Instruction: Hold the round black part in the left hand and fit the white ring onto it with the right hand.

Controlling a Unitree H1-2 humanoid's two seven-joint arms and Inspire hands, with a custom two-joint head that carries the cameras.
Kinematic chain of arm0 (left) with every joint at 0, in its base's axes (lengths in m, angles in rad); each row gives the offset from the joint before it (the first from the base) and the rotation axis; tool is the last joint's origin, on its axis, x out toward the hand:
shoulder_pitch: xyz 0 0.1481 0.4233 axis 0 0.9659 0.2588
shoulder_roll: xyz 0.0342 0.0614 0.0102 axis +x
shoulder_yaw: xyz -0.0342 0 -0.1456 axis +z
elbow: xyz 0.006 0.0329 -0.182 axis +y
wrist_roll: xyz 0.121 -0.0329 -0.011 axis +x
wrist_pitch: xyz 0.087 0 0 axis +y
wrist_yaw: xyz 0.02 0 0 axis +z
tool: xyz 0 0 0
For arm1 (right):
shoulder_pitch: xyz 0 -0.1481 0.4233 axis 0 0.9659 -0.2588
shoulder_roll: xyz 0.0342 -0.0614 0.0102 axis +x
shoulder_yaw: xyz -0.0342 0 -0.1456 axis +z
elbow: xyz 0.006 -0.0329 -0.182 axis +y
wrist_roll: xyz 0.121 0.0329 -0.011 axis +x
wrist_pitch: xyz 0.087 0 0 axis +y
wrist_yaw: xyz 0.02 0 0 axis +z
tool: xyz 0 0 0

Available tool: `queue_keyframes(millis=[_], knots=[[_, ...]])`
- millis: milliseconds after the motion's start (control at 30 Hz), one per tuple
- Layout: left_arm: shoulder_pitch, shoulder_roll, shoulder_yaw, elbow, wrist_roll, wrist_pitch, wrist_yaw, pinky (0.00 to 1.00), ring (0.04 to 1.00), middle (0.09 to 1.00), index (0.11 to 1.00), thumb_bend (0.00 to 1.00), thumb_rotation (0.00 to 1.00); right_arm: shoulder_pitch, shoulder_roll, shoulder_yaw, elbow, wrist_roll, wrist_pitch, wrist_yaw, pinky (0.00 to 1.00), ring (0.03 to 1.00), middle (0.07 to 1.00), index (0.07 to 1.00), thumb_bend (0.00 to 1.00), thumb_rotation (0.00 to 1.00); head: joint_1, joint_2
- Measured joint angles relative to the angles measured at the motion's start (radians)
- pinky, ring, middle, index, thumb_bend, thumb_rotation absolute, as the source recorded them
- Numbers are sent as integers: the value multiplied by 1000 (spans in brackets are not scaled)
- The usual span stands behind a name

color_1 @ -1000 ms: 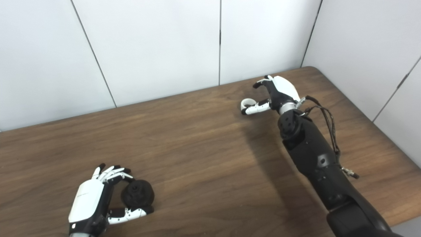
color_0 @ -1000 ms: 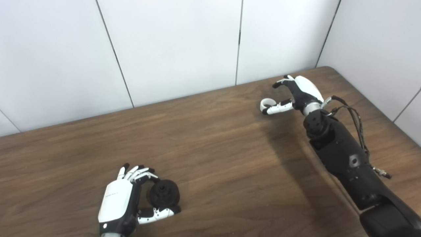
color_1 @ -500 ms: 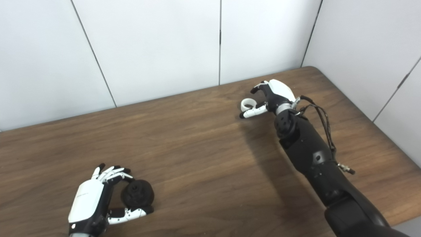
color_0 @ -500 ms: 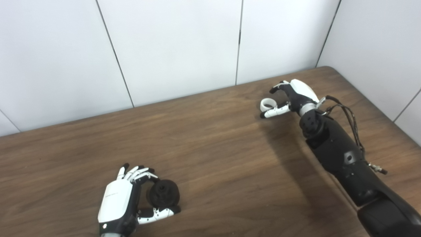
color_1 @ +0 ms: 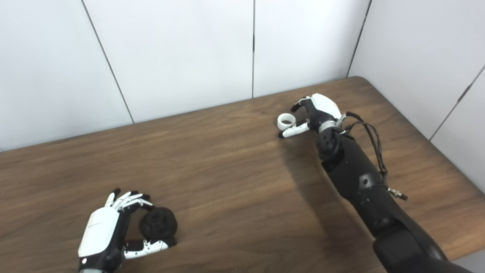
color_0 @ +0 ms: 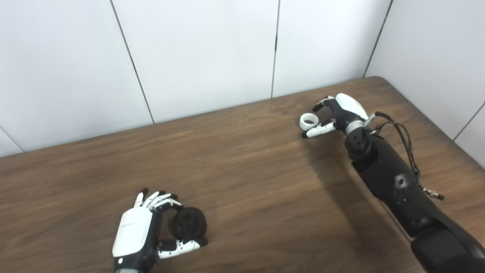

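From my seat I take the round black part as my marker; it sits on the wooden table near the front edge, toward the left side. My left hand is right up against it from the left, white back facing up, the fingers curled over the part's far side and the thumb reaching along its near side, so the part is cupped between them. I can't tell whether it is lifted clear of the wood or resting on it. Well away from the black part, far across the table toward the back right corner, I see the white ring. My right hand is there with it, the dark forearm running back toward the lower right. The right hand's fingers are drawn in narrow around the ring: the thumb lies just under its near side and a dark fingertip comes down at its far side, so the ring looks pinched between them, its opening facing up. Behind everything stands a wall of white panels, meeting the table's far edge.
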Motion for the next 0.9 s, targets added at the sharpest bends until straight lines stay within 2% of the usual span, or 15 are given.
queue_keyframes(millis=[100,233,900], knots=[[0,0,1,-1,0,0,-4,1000,874,777,484,524,51,0,0,0,1,3,-1,-3,968,969,912,674,815,272,15,-2],[2,-2,4,-3,0,0,-7,1000,880,778,484,524,50,0,0,0,7,5,-1,-10,907,970,900,662,815,271,17,-2],[2,-2,4,-3,0,0,-7,1000,879,775,484,524,50,0,6,3,14,11,-2,-23,896,947,885,658,810,283,18,-2]])
